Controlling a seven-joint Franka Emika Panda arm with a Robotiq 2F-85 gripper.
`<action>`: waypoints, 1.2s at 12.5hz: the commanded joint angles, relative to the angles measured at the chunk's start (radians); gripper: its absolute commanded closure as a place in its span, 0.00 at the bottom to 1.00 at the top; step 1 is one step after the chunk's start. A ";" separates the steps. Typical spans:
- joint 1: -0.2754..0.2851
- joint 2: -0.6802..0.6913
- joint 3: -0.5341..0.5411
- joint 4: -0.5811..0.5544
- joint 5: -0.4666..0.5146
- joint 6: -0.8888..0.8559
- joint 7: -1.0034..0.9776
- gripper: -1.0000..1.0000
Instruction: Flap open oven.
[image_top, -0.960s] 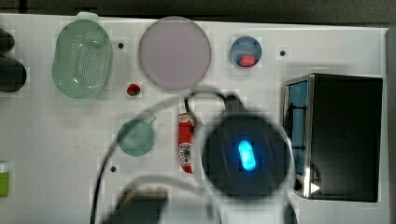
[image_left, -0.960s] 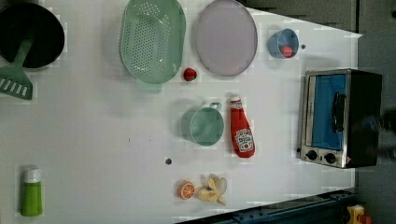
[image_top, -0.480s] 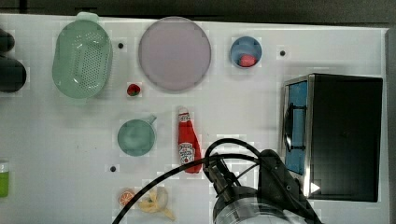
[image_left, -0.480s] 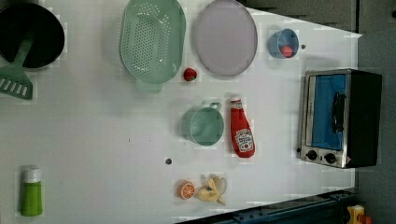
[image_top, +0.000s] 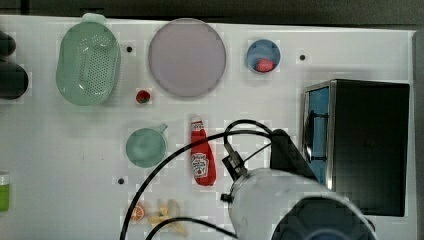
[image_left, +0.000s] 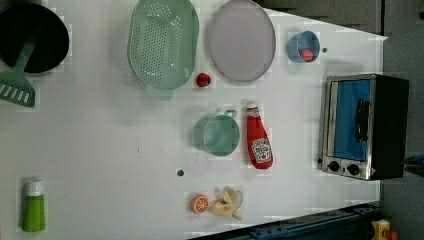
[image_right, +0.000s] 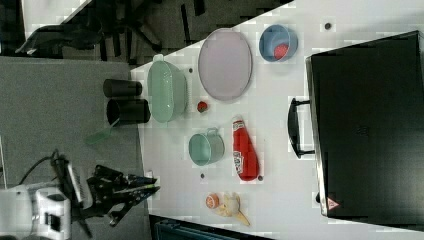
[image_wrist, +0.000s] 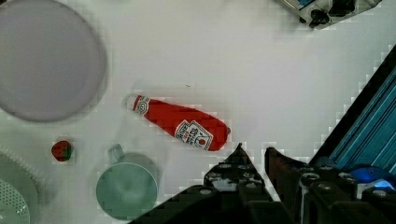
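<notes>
The gripper (image_wrist: 254, 156) hangs above the table with nothing between its nearly closed fingers. The oven (image_top: 357, 145), door closed, sits at the top view's right. A blue bowl (image_top: 263, 55) holds something red. The arm has pulled back since earlier.

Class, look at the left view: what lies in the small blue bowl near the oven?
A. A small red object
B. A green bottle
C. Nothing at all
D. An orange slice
A: in the left view the blue bowl holds a small red object, and the top view shows the same; the orange slice and green bottle stand elsewhere on the table.
</notes>
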 joint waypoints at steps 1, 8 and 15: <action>-0.011 0.016 -0.047 -0.048 -0.049 0.071 -0.139 0.83; -0.048 0.222 -0.245 -0.116 -0.086 0.422 -0.988 0.83; -0.055 0.452 -0.369 -0.116 -0.081 0.706 -1.348 0.83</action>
